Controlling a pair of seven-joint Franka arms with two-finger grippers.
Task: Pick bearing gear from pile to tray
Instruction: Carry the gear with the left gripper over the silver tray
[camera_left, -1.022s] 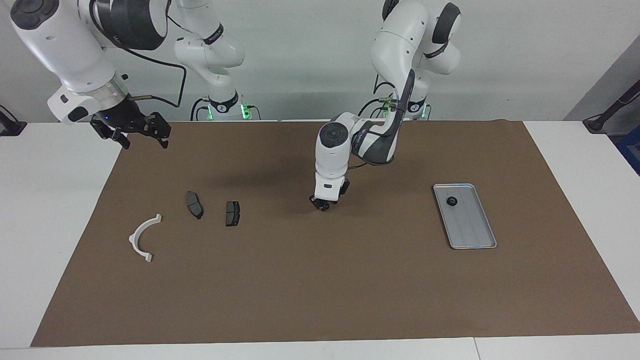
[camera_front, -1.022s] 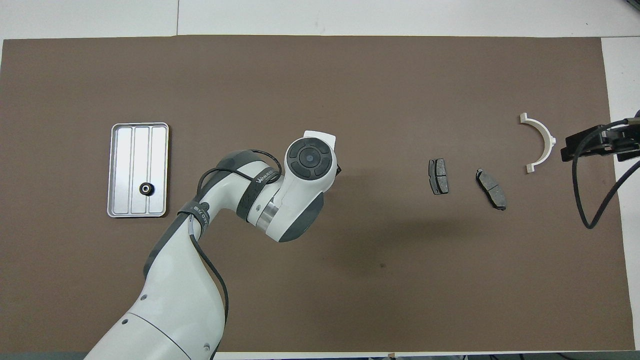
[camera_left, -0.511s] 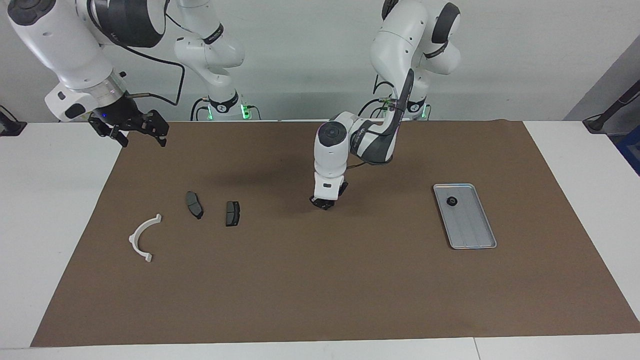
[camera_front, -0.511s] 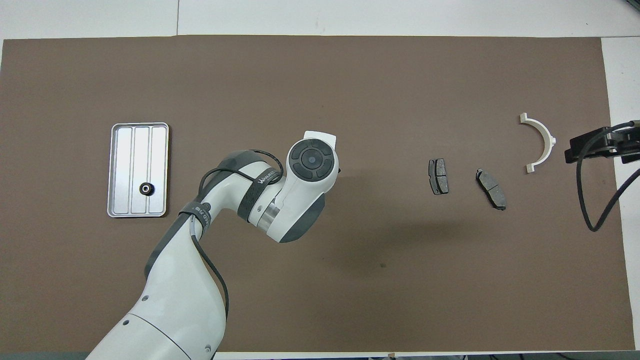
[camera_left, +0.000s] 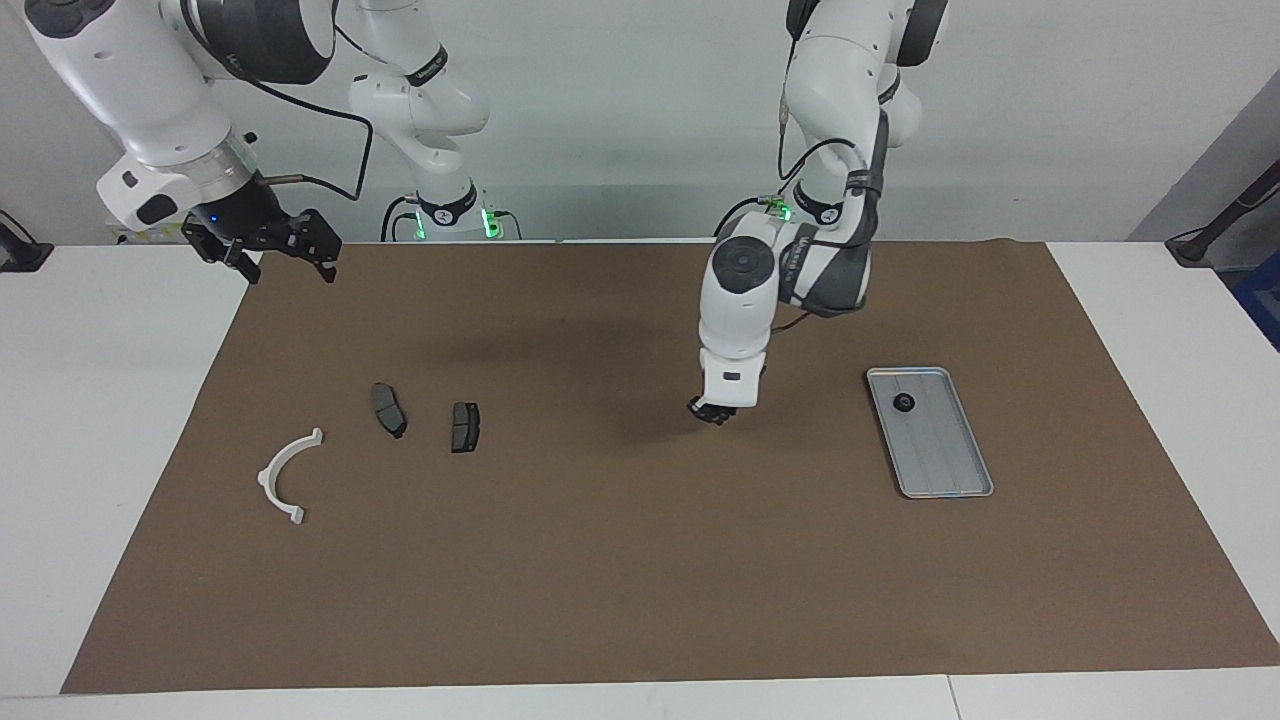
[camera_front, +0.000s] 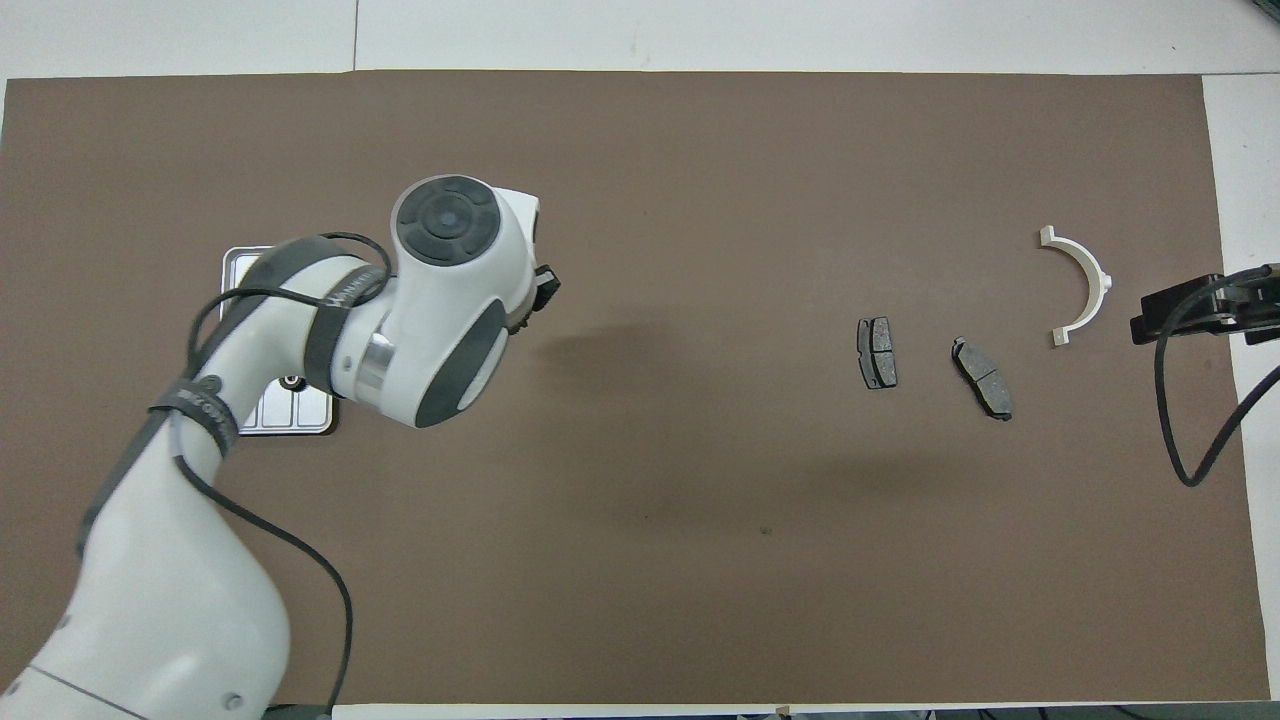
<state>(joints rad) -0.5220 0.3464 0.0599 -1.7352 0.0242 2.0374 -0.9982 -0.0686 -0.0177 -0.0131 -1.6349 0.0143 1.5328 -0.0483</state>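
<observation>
My left gripper (camera_left: 712, 410) hangs partly closed just above the mat, between the pile and the tray (camera_left: 942, 452). Its dark fingertips are slightly apart, and I cannot make out anything between them. One small black bearing gear (camera_left: 903, 404) lies in the tray's end nearer the robots. The pile holds a white semicircular bracket (camera_left: 283, 475) and two dark brake pads (camera_left: 389, 409) (camera_left: 465, 426). My right gripper (camera_left: 270, 255) waits open, raised over the mat's edge at the right arm's end. In the overhead view the left arm covers most of the tray (camera_front: 238, 262).
A brown mat (camera_left: 600, 560) covers the table, with white tabletop (camera_left: 90, 420) at both ends. The bracket (camera_front: 1085, 280) and pads (camera_front: 877, 352) (camera_front: 982, 377) lie spread apart toward the right arm's end.
The left gripper closed low over the mat's middle, then moved with its arm toward the tray. The right gripper drifted slightly toward the robots.
</observation>
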